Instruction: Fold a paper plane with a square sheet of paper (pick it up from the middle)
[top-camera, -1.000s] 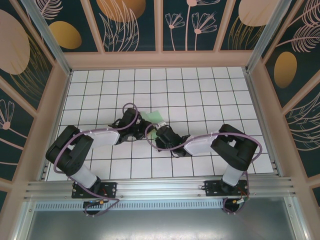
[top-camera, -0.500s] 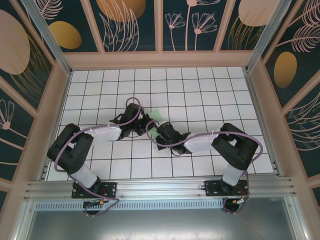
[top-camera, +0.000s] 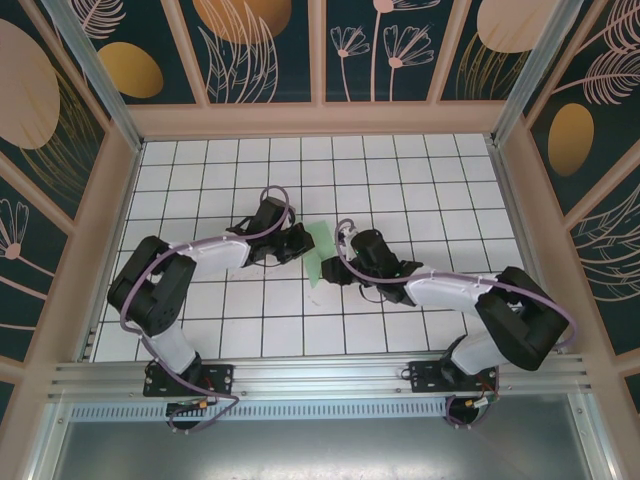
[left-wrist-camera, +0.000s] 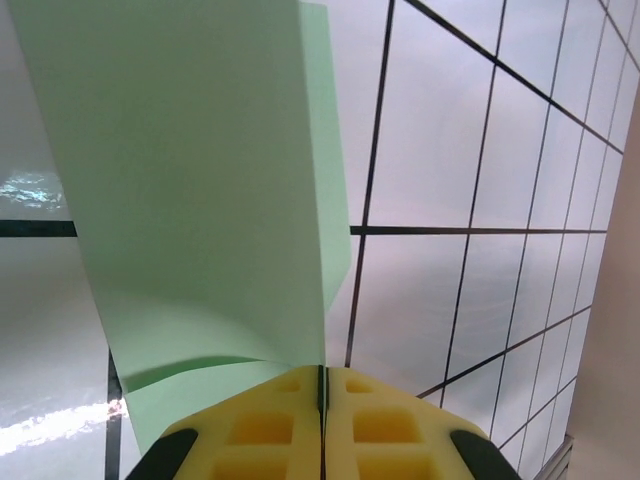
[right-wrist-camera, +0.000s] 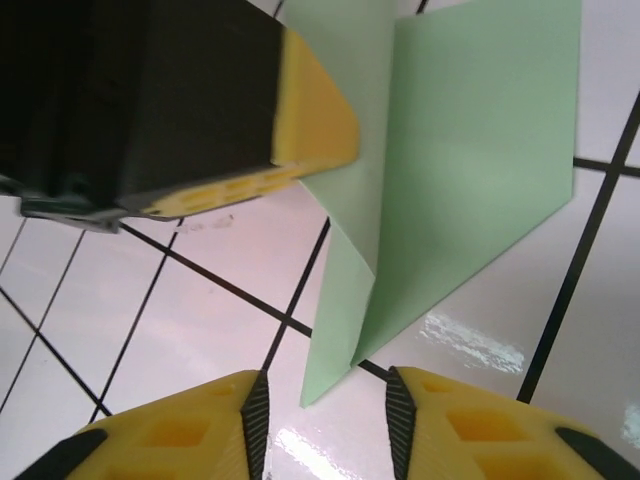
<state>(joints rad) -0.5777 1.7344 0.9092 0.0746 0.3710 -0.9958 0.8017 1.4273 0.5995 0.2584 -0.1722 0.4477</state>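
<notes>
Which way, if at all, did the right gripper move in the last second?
Yes: the right gripper moved mainly up, and is still right beside the green paper.

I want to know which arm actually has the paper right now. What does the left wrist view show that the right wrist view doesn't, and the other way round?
Left wrist view: the left gripper from behind, its yellow fingers pressed flat together on an edge of the folded green paper.
Right wrist view: the right gripper with its fingers apart and nothing between them. A pointed corner of the paper lies just ahead of the gap, and the left gripper is seen from outside, against the paper.
Both: the same folded paper over the white grid tiles.
</notes>
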